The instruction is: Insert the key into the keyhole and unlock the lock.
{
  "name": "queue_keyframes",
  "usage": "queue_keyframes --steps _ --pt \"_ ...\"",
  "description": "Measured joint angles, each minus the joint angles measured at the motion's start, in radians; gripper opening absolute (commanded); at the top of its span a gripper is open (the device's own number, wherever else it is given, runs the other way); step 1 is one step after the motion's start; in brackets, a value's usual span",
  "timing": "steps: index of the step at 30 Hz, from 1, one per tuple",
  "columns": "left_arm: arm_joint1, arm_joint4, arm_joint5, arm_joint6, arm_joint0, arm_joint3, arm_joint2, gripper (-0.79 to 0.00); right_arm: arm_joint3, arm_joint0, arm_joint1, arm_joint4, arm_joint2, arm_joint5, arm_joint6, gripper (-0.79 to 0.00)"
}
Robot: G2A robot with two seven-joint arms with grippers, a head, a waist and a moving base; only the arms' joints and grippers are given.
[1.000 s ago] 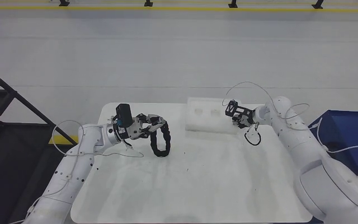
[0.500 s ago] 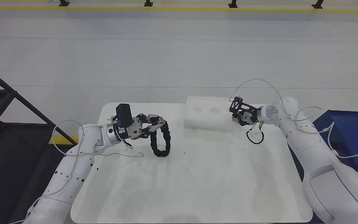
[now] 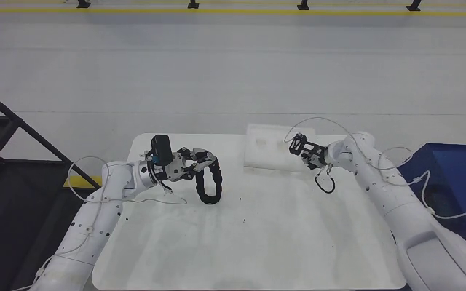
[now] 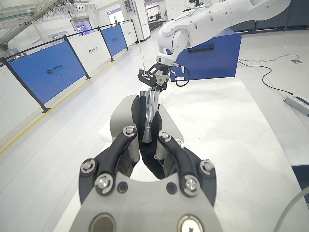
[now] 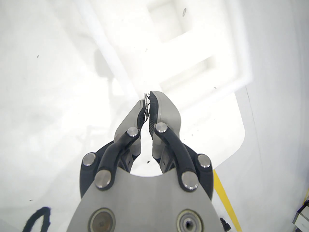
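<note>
My left gripper is shut on a lock: a chrome cylinder with a black cable loop hanging down to the table. It holds the lock over the table's left part, the cylinder's end pointing toward the other arm. My right gripper hovers at the back right, over the edge of a white foam tray. In the right wrist view a small metal key is pinched between the fingertips of the right gripper. From the left wrist view the right gripper hangs just beyond the cylinder's tip.
The foam tray with two recesses lies at the white table's back edge. A thin black wire loop dangles from the right wrist. A blue cabinet stands off the table's right side.
The right gripper with the key has shifted a little left, toward the lock, and its arm has changed pose. The left arm and the lock have stayed still.
</note>
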Motion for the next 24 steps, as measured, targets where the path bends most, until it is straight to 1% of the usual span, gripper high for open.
queue_keyframes --steps 4,10,14,18,20,24 --pt "0.0 0.0 0.0 0.0 0.0 0.0 0.0 -0.785 -0.061 -0.025 0.016 0.051 0.042 -0.003 0.034 -0.785" --pt "0.0 0.0 0.0 0.0 0.0 0.0 0.0 -0.785 -0.215 -0.106 0.071 0.12 0.155 -0.033 0.063 -0.785" --pt "0.0 0.0 0.0 0.0 0.0 0.0 0.0 -0.785 -0.396 -0.222 0.12 0.209 0.276 -0.068 0.069 -0.785" --pt "0.0 0.0 0.0 0.0 0.0 0.0 0.0 -0.785 -0.596 -0.362 0.164 0.276 0.4 -0.129 0.016 -0.785" --pt "0.0 0.0 0.0 0.0 0.0 0.0 0.0 -0.785 -0.685 -0.43 0.179 0.283 0.45 -0.135 -0.008 -0.785" --pt "0.0 0.0 0.0 0.0 0.0 0.0 0.0 -0.785 -0.778 -0.528 0.192 0.353 0.513 -0.132 -0.081 -0.785"
